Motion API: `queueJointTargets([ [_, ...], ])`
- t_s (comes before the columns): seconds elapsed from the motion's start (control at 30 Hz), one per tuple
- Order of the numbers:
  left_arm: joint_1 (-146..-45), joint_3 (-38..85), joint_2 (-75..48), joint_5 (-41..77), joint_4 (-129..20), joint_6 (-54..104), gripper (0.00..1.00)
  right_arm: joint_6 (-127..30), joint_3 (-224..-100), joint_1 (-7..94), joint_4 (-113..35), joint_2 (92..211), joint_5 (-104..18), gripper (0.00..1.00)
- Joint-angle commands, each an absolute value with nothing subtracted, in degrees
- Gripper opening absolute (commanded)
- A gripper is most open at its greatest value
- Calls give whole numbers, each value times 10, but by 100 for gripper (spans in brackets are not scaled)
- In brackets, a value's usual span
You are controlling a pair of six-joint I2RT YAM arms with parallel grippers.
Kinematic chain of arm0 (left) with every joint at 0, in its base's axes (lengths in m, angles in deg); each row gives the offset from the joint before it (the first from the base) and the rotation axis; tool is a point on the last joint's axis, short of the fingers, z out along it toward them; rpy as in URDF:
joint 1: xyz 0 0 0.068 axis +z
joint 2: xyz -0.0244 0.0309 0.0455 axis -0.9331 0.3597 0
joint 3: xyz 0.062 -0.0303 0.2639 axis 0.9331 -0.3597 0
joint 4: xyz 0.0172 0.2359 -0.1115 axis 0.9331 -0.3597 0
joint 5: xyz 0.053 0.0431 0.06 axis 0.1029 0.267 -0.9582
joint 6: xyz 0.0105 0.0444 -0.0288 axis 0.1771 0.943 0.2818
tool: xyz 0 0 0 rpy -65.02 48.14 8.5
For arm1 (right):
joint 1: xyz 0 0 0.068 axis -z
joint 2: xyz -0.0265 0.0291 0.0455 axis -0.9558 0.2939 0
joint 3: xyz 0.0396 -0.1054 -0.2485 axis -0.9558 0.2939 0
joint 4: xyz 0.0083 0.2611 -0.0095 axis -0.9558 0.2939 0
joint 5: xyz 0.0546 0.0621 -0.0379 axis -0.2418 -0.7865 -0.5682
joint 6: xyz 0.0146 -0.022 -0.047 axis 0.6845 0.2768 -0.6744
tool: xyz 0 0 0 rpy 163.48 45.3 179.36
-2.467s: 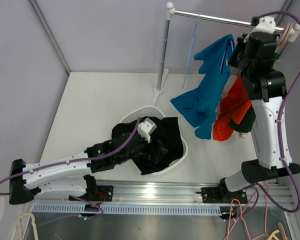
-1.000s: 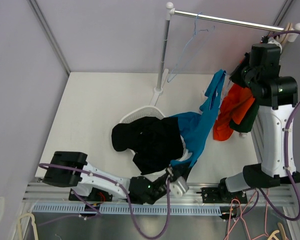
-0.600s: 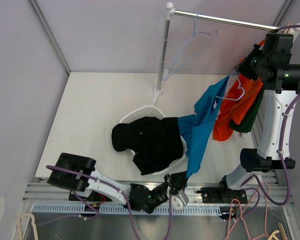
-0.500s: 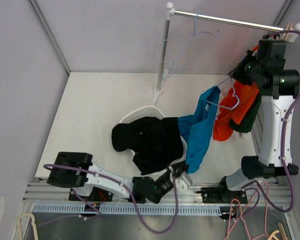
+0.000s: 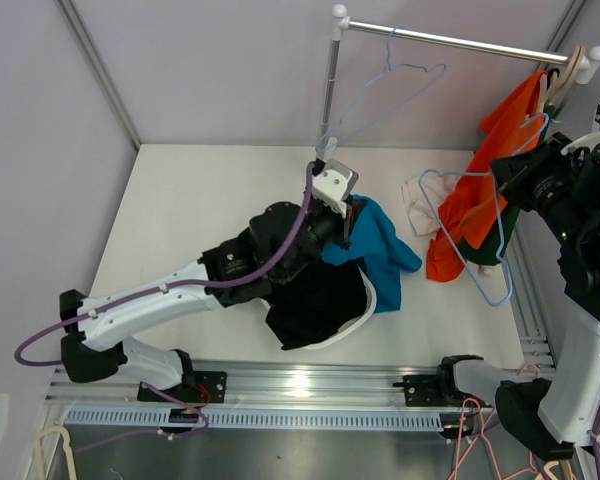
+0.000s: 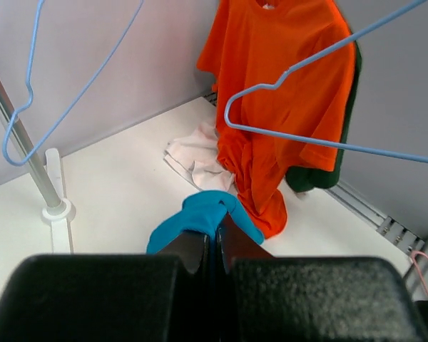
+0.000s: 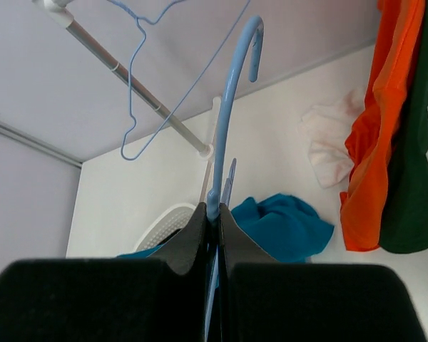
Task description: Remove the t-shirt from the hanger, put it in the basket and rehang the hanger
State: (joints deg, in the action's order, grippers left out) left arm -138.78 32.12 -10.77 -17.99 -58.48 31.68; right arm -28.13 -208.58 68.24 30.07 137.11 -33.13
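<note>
Over white worktop (image 5: 200, 200), near its middle: dangling t-shirt (image 5: 382, 248) already off, drooping beside basket (image 5: 369, 303), being pinched in fully closed left gripper (image 5: 346, 222), probably for dropping there. Stretching diagonally from near-left corner, elbow low. Clamping bare hanger (image 7: 227, 114) tight in right gripper (image 7: 214, 214), raised by right edge, holding it clear.

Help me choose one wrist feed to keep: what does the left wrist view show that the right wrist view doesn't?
Only the left wrist view: the left gripper shut on the blue t-shirt. Only the right wrist view: the right gripper shut on the blue hanger, plus the white basket rim. Both: that t-shirt, that hanger, the orange t-shirt and the white cloth.
</note>
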Motion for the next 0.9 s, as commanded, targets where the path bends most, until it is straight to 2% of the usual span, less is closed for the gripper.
queueJointTargets([
  [0.0, -1383, 431, -141, -140, -678, 328, 1, -304, -2072, 680, 234, 1386, -308, 0],
  [0.2, -1362, 638, -95, -142, -703, 400, 1, -314, -2027, 681, 133, 1385, -321, 0],
  [0.33, -1307, 765, -35, -106, -746, 413, 1, -328, -1997, 681, 88, 1384, -323, 0],
  [0.47, -1271, 847, 10, -70, -786, 421, 1, -347, -1970, 680, 52, 1383, -321, 0],
  [0.53, -1254, 841, 16, -69, -796, 409, 1, -361, -1973, 681, 39, 1389, -312, 0],
  [0.63, -1244, 740, -16, -77, -769, 383, 1, -369, -1986, 681, 34, 1406, -307, 0],
  [0.8, -1232, 454, -108, -97, -666, 301, 0, -380, -1989, 681, 8, 1428, -318, 0],
  [0.87, -1232, 302, -145, -129, -625, 249, 1, -385, -1991, 681, -2, 1435, -321, 0],
])
